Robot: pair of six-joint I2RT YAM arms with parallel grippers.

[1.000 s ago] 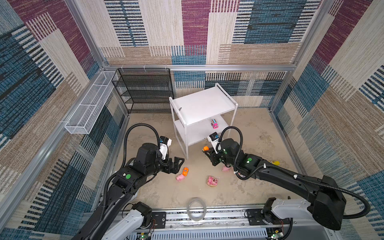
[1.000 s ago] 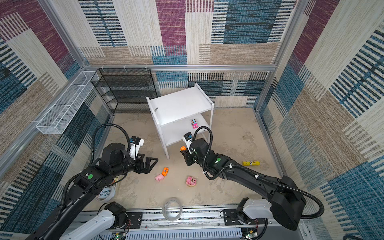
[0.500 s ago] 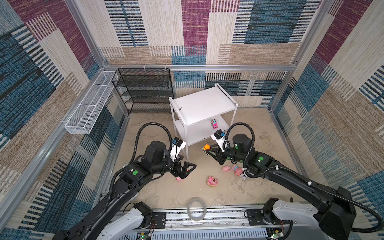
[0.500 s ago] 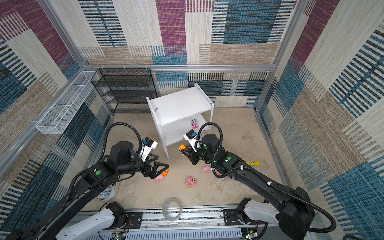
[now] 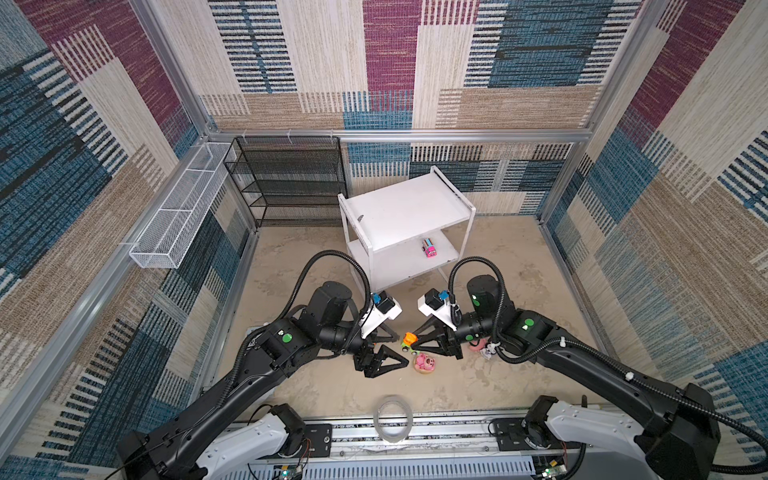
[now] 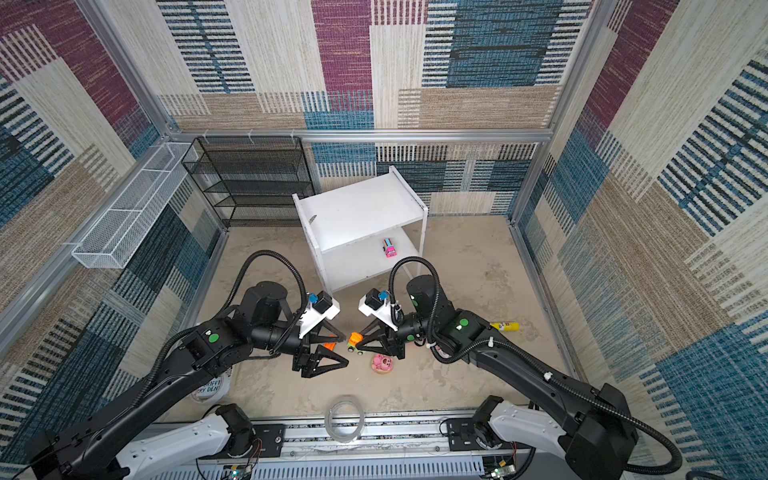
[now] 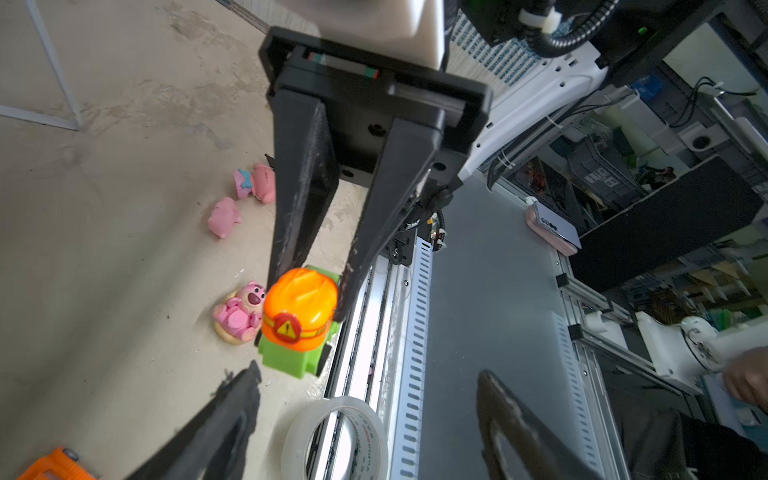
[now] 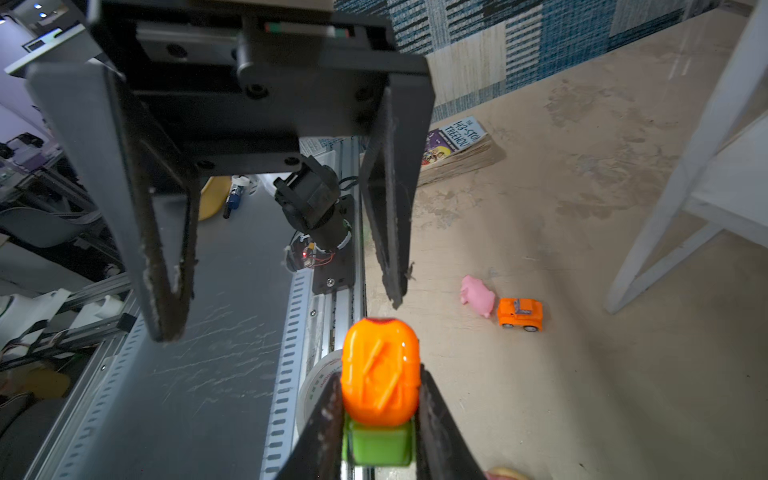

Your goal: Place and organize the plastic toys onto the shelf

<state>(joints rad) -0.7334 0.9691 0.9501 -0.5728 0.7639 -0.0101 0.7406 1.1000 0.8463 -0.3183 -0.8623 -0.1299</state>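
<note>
My right gripper [image 5: 411, 343] [image 8: 380, 399] is shut on the green-orange car [image 5: 409, 341] [image 6: 354, 340] [image 7: 299, 320], held well above the floor. My left gripper [image 5: 403, 352] [image 7: 370, 370] faces it, open, fingertips just short of the car. A pink bear [image 5: 424, 363] [image 7: 241, 311] sits on the floor beside them. The orange car [image 8: 519, 314] [image 6: 329, 345] and a pink pig [image 8: 478, 296] lie under my left arm. Another pink pig [image 7: 224, 216] and a pink figure with a blue bow [image 7: 253, 185] lie under my right arm. The pink-multicolour car [image 5: 429, 247] stands on the lower board of the shelf [image 5: 407, 208].
A tape roll [image 5: 392, 417] lies at the front edge by the metal rail. The black mesh rack [image 5: 291, 183] and white wire basket [image 5: 178, 208] stand at the back left. A yellow tube [image 6: 505, 327] lies at the right, a book [image 8: 455, 145] at the left wall.
My left gripper has swung right from beside the orange car to face the right gripper. My right gripper has brought the green-orange car toward the front, away from the shelf.
</note>
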